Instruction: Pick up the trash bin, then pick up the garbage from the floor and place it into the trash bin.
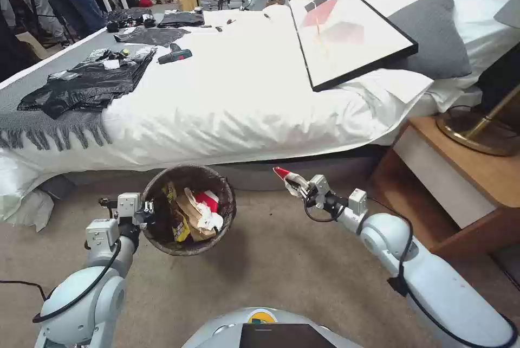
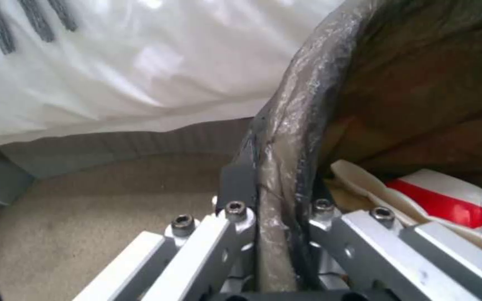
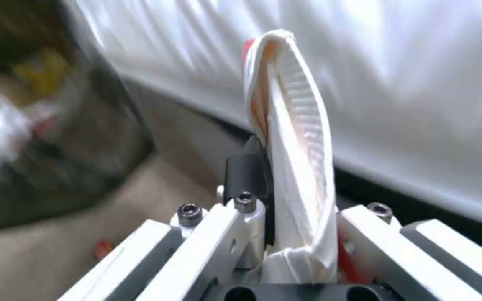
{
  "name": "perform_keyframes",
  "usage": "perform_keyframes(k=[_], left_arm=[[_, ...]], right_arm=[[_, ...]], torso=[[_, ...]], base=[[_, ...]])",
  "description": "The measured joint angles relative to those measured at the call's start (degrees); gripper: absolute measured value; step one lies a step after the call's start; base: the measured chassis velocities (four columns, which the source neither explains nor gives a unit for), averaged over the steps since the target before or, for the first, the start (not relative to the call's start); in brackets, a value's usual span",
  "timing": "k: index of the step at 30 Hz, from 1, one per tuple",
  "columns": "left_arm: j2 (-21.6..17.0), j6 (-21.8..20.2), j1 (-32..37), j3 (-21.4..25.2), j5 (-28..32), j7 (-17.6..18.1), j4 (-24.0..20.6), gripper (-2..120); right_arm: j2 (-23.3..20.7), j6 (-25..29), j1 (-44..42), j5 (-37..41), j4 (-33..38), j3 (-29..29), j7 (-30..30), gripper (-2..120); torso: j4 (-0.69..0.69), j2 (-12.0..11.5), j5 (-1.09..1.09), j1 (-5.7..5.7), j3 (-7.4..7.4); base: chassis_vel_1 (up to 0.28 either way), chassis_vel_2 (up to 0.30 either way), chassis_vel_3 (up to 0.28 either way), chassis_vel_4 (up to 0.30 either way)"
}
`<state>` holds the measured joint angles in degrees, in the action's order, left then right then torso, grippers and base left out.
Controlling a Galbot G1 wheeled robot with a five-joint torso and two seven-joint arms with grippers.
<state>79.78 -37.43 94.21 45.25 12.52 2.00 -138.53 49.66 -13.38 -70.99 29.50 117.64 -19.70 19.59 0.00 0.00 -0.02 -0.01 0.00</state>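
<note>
The trash bin [image 1: 187, 175], lined with a crinkled dark bag, hangs above the carpet in front of the bed. My left gripper [image 1: 147, 212] is shut on its near-left rim [image 2: 285, 138]. Inside lie a yellow wrapper [image 1: 177, 223], brown paper [image 1: 189, 212], a red-and-white cup [image 1: 207, 200] [image 2: 447, 200] and white tissue [image 1: 208, 220]. To the right of the bin, my right gripper [image 1: 299, 185] is shut on a crushed red-and-white paper cup [image 1: 287, 176] [image 3: 297, 138], held above the floor. The bin [image 3: 57, 138] appears blurred beside it in the right wrist view.
The bed with white sheet [image 1: 244, 93] runs across the back, carrying flat black bags [image 1: 86, 85], a framed picture [image 1: 352, 28] and a grey pillow [image 1: 433, 33]. A wooden nightstand [image 1: 466, 174] with a brass lamp base [image 1: 476, 128] stands on the right. Beige carpet [image 1: 281, 266] lies below.
</note>
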Motion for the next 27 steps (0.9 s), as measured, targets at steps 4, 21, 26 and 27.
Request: perform_keyframes(k=[4,21,26,27], left_arm=[[-0.1,-0.1,0.1,-0.1,0.0,0.0,0.0,3],[0.3,-0.2,0.3,-0.9,-0.5,0.3,-0.4,3],[0.3,-0.2,0.3,-0.9,-0.5,0.4,-0.4,3],[0.3,-0.2,0.3,-0.9,-0.5,0.4,-0.5,3]], right_arm=[[-0.6,-2.1,0.8,2.8,5.3,-0.2,-1.3,0],[1.5,-11.4,23.2,11.9,12.2,19.9,-6.8,0],[3.3,-12.4,28.2,11.9,11.5,27.2,-8.3,0],[3.6,-12.7,29.5,11.9,11.2,29.0,-8.5,0]], torso=[[0.0,0.0,0.01,0.0,0.0],[0.0,0.0,0.01,0.0,0.0],[0.02,0.0,0.0,0.0,0.0],[0.01,0.0,0.0,0.0,0.01]], base=[[0.0,0.0,0.0,0.0],[0.0,0.0,0.0,0.0],[0.0,0.0,0.0,0.0],[0.0,0.0,0.0,0.0]])
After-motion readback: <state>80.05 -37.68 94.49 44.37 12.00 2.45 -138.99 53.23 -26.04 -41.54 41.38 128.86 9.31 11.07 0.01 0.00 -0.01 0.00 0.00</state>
